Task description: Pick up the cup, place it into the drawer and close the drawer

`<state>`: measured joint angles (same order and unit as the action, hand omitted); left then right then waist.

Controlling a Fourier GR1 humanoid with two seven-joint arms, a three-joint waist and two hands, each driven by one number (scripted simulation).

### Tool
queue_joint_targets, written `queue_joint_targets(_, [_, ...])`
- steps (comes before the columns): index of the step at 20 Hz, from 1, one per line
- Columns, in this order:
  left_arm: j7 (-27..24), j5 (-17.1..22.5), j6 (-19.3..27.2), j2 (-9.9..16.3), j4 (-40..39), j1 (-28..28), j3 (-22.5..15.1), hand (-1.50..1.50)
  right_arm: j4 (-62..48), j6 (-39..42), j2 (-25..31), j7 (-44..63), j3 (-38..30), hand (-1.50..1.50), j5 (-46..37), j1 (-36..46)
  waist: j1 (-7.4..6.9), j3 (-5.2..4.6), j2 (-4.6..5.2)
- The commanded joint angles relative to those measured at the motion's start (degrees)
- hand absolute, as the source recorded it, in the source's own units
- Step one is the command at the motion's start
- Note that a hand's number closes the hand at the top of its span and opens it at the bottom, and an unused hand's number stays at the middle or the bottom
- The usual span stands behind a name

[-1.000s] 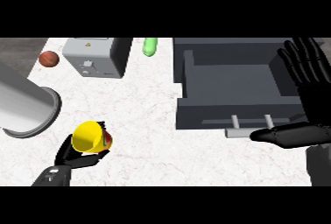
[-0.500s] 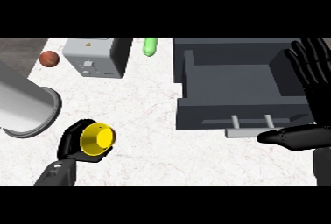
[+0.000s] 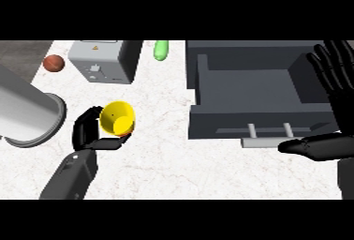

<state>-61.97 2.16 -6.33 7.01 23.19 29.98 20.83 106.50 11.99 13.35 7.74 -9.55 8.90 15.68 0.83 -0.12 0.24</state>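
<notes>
While curling round the yellow cup (image 3: 117, 118) at centre-left, the left hand (image 3: 88, 136) is needing to carry it level rightward into the open drawer (image 3: 259, 93), right hand (image 3: 339, 77) resting open.

The cup (image 3: 117, 118) is held in the left hand (image 3: 90, 133), left of centre on the counter (image 3: 173, 159). The open drawer (image 3: 259, 101) is placed to its right, with the right hand (image 3: 332, 93) at the drawer's right side. A large cylinder (image 3: 27, 115) is located at the far left. Behind the cup, a box (image 3: 104, 60) is flanked by a ball (image 3: 54, 63) on the left and a small vegetable (image 3: 161, 49) on the right.
</notes>
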Motion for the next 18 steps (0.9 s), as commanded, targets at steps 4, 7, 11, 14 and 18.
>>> queue_joint_targets(4, [3.7, 0.5, -4.7, -1.3, 7.0, 7.5, -3.3, 1.50, 0.0, -1.0, 0.1, 2.0, 0.0, -1.50, -0.5, 1.1, -0.94, 0.13, -0.41])
queue_joint_targets(7, [11.3, -0.1, -1.3, -4.0, 13.5, 10.7, -6.1, 1.50, 0.7, -1.2, -1.3, -0.5, 0.9, -1.50, -2.0, -1.8, -1.28, 0.20, -0.74])
queue_joint_targets(11, [20.0, 1.1, 0.9, -6.9, 19.0, 15.0, -9.7, 1.50, 0.9, 0.2, 0.6, -0.5, -1.0, -1.50, -0.6, -2.1, -1.07, 0.18, -0.77])
queue_joint_targets(14, [26.2, 1.9, 4.4, -6.9, 24.5, 17.7, -13.2, 1.50, 3.9, -3.3, -1.7, 3.3, 1.4, -1.50, -2.1, 0.2, -1.14, 0.14, -0.95])
queue_joint_targets(18, [33.8, 5.6, 11.0, -7.0, 23.6, 26.2, -17.2, 1.50, -2.9, -0.3, -0.4, -3.6, -0.6, -1.50, -2.2, -0.7, -0.16, 0.15, -0.32])
